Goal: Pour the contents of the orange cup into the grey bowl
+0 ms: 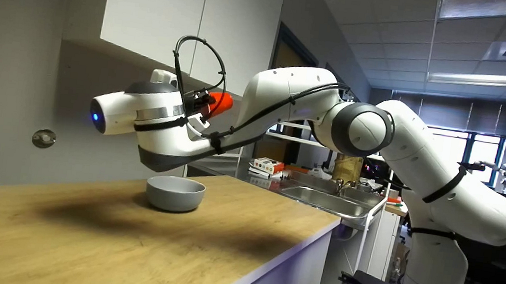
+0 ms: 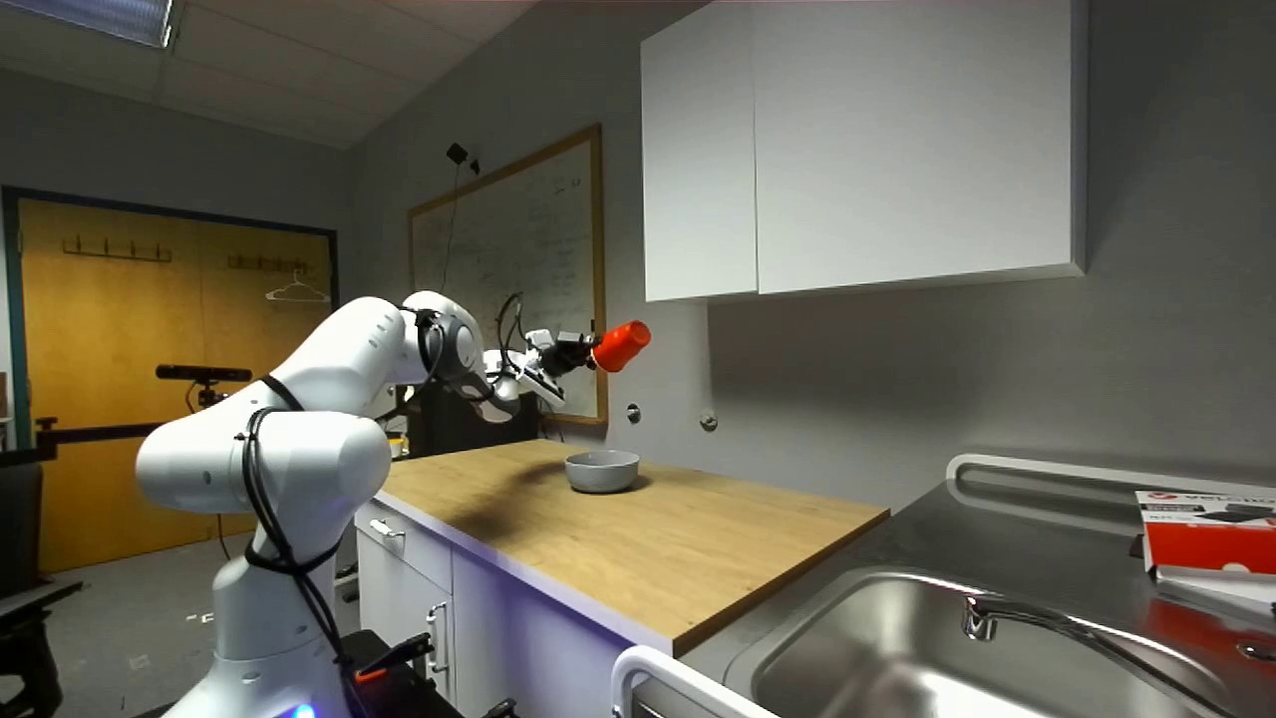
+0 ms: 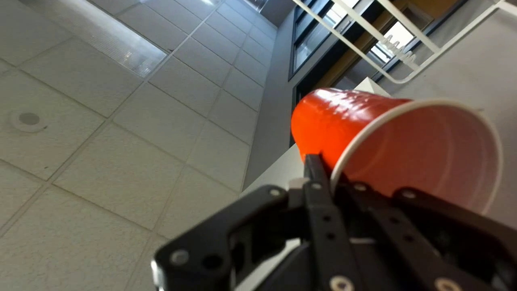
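Note:
The orange cup point(image 2: 622, 346) is held high above the table, well over the level of the bowl; it also shows in an exterior view point(image 1: 222, 104). It lies strongly tilted, its base raised and its mouth turned low towards the gripper. In the wrist view the orange cup point(image 3: 331, 117) shows its pale rim and inside; I see no contents in the visible part. My gripper point(image 3: 333, 171) is shut on the cup's wall at the rim, one finger outside, the other inside. The grey bowl point(image 1: 174, 195) stands upright on the table below, roughly under the cup point(image 2: 601, 473); its inside is mostly hidden.
The wooden table point(image 2: 638, 538) carries the bowl. White wall cabinets point(image 1: 237, 26) hang close above and behind the arm. A steel sink point(image 2: 877, 638) with a faucet adjoins the table, and a red and white box point(image 2: 1208, 538) lies beside it.

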Controlling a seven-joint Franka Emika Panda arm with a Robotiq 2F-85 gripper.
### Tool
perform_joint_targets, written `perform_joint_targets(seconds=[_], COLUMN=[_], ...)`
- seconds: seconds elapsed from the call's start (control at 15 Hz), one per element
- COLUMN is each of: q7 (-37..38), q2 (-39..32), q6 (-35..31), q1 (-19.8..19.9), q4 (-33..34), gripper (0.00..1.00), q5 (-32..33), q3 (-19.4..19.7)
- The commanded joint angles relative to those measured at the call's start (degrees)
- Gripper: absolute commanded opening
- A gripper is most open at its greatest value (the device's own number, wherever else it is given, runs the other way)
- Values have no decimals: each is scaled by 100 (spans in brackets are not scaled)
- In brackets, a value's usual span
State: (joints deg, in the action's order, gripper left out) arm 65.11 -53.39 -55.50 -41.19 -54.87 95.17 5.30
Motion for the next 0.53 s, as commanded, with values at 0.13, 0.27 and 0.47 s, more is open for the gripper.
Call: perform_joint_targets(seconds=[0.13,0.27,0.47], q7=[-29,-238,-613], q2=[-51,-57,202], q6=[87,187,32], q1=[-92,-54,157], q4=[-25,16,-311], gripper=[4,4,5], q5=[400,224,-416], q3=[194,90,-241])
